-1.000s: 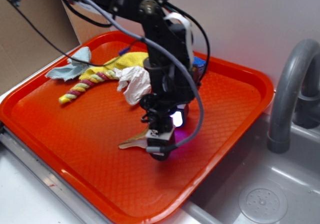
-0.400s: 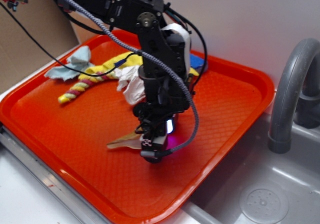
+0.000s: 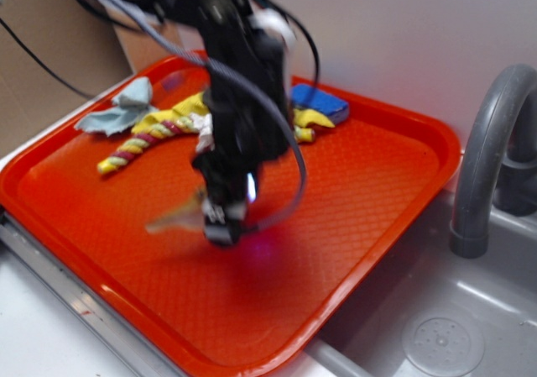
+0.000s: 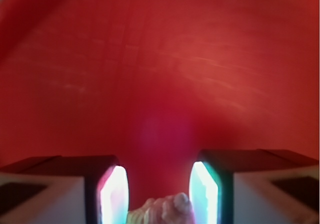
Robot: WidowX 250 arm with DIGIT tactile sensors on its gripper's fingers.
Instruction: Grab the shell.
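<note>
Shifted left and blurred, black gripper (image 3: 220, 226) clamps small tan ribbed spiral shell (image 3: 174, 218) above red plastic tray (image 3: 394, 184); grasp done, lift apparently underway

Shell (image 3: 174, 219): small tan-and-cream conch, ribbed whorl, pointed tail projecting leftward; motion-blurred; held between the tool (image 3: 220, 228) pads above an orange tray (image 3: 377, 184).

A plain pale wall (image 3: 403, 33) closes the far side. At far left leans a brown cardboard panel (image 3: 50, 75). To the right sits a grey sink basin (image 3: 470, 310) with a round drain (image 3: 440, 339) and a curved grey faucet (image 3: 482, 159). A pale worktop (image 3: 42, 327) edge runs along the near left. Lighting is soft and even.
</note>
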